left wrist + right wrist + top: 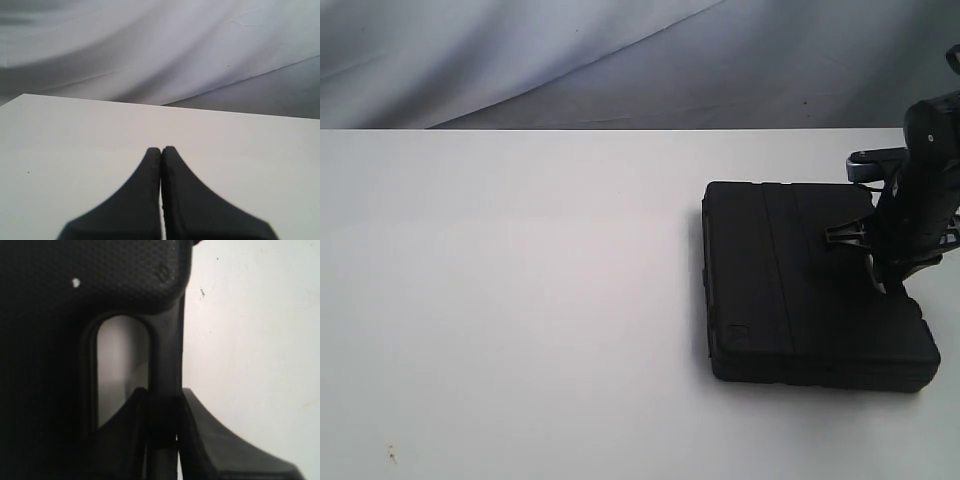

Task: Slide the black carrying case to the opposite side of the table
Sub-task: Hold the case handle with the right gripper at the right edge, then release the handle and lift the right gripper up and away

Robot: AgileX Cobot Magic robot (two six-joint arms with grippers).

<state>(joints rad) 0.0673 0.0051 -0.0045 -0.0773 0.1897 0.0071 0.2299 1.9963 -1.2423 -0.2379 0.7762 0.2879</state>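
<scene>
On the right half of the white table (pixel 520 300) lies the flat, matte black case (pixel 800 270), ribbed lid up. Your right gripper (pixel 162 405) pinches its handle bar (pixel 167 350) at the case's right edge, with open tabletop stretching leftward. Your left gripper (pixel 161 152) is pressed closed, empty, over bare table.

**Draped grey cloth across the far side**

A pale grey cloth backdrop (pixel 620 60) fills the far side of the scene from left to right. It hangs loosely, with soft folds (pixel 570 75) running slantwise in lighter and darker grey. A tiny dark speck (pixel 804 103) sits on its right part, low down. The left wrist view takes in the same cloth backdrop (pixel 150 50): broad pale folds, a darker shadowed patch (pixel 280 92) to one side, and one small dark speck (pixel 229 65) on the pale part.
</scene>
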